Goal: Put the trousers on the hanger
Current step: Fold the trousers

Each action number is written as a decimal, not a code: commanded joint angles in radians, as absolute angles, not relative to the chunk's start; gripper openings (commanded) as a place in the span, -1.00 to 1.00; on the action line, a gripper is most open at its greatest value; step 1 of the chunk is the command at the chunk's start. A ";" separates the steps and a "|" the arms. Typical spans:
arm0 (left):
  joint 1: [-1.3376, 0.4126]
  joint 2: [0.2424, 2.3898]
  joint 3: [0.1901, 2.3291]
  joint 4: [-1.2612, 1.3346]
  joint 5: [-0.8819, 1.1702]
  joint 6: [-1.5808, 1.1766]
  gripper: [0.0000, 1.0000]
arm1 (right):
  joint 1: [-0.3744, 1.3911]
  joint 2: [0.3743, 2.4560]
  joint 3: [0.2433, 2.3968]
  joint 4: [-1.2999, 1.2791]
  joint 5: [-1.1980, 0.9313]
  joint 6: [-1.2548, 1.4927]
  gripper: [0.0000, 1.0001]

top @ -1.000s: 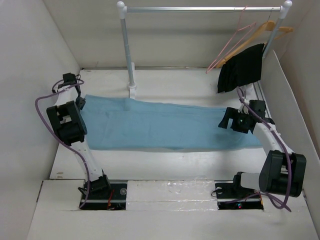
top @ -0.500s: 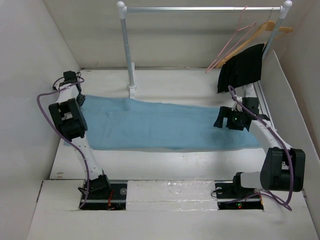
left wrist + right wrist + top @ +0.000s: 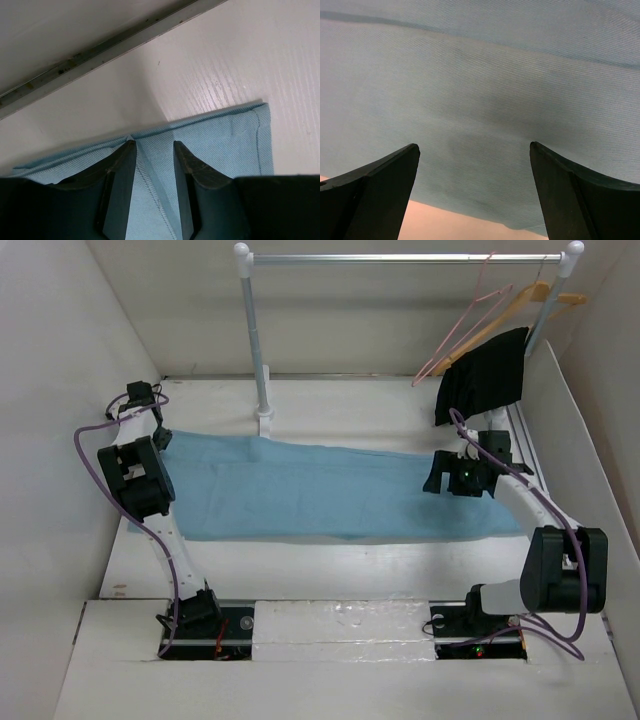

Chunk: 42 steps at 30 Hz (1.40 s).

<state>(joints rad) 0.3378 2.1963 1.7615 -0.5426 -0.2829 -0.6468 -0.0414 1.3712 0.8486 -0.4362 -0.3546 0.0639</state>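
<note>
The light blue trousers (image 3: 320,490) lie flat across the table from left to right. My left gripper (image 3: 160,445) is at their far left end. In the left wrist view its jaws (image 3: 152,142) stand a little apart at a raised ridge of the trousers (image 3: 225,145) with a seam near the cloth's edge. My right gripper (image 3: 432,480) is open wide and empty, low over the right part of the trousers (image 3: 480,75); the right wrist view (image 3: 474,146) shows only cloth between its fingers. A pink wire hanger (image 3: 465,325) and a wooden hanger (image 3: 525,300) hang on the rail.
A clothes rack with a metal rail (image 3: 400,257) and a white post (image 3: 258,340) stands at the back. A black garment (image 3: 485,375) hangs from the wooden hanger at the right end, just behind my right arm. White walls enclose the table on both sides.
My right gripper has moved back and a little left over the right end of the trousers. My left arm shifted back, then held still.
</note>
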 commanded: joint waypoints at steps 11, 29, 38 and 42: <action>0.344 2.036 1.648 -0.491 -0.331 -0.657 -0.34 | -0.017 1.397 0.885 -0.370 -0.368 0.048 0.92; 0.344 2.092 1.605 -0.474 -0.341 -0.641 -0.39 | -0.008 1.399 0.899 -0.383 -0.365 0.031 0.93; 0.344 2.125 1.634 -0.486 -0.348 -0.644 -1.00 | -0.008 1.397 0.907 -0.390 -0.359 0.029 0.93; 0.344 2.103 1.632 -0.495 -0.345 -0.657 -1.00 | 0.003 1.411 0.907 -0.384 -0.357 0.032 0.92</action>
